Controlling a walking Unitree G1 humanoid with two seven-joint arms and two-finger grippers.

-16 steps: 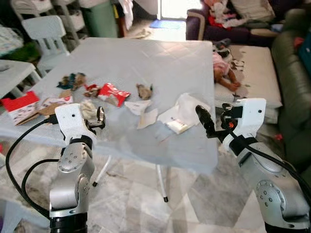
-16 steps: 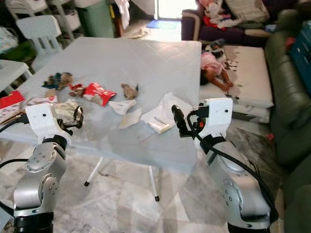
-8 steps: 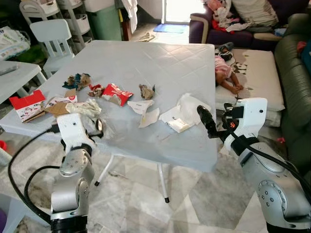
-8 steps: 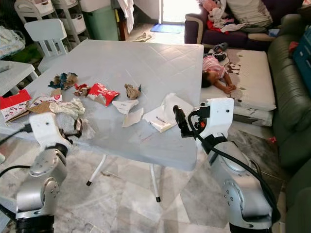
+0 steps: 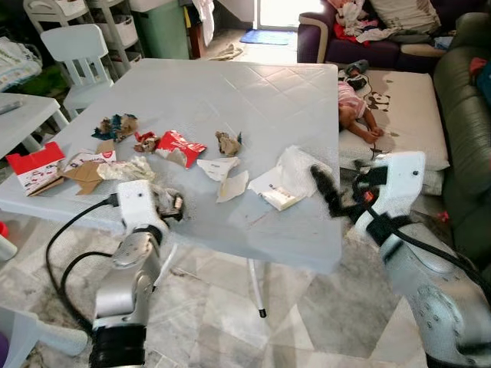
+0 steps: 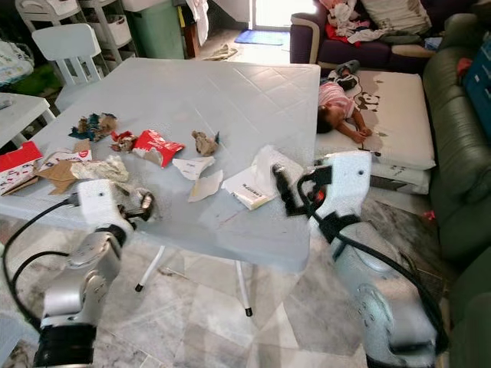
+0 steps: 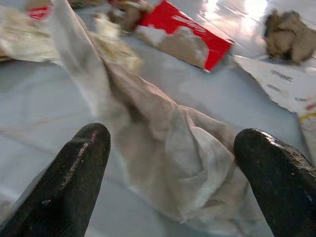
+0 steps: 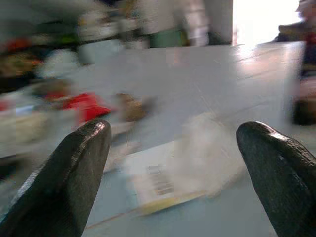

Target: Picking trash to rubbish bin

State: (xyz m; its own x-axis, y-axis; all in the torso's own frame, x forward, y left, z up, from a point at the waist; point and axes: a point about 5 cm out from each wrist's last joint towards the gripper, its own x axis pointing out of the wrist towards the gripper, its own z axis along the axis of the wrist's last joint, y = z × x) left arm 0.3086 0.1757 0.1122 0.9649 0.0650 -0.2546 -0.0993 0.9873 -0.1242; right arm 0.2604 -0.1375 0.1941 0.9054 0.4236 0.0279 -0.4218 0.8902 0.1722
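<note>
Trash lies scattered on the pale blue table (image 5: pixel 230 84): a red wrapper (image 5: pixel 181 145), a brown crumpled wad (image 5: pixel 228 142), white paper scraps (image 5: pixel 219 167), a white packet with tissue (image 5: pixel 285 182), cardboard (image 5: pixel 84 173) and a red box (image 5: pixel 32 164). My left gripper (image 5: pixel 172 205) is at the table's front left edge, open, with a crumpled grey-white tissue (image 7: pixel 187 163) lying between its fingers (image 7: pixel 81 153). My right gripper (image 5: pixel 326 190) hangs open off the table's front right corner, pointing at the white packet (image 8: pixel 158 182).
A white child's chair (image 5: pixel 77 47) and a green bin (image 5: pixel 165 29) stand beyond the table. A second white table (image 5: pixel 19 115) is at the left. To the right are a mattress (image 5: pixel 403 100) with a small child lying on it and a dark sofa (image 5: pixel 460 100).
My left gripper has come down to the crumpled tissue. The right arm has shifted slightly and is blurred. The camera has moved a little.
</note>
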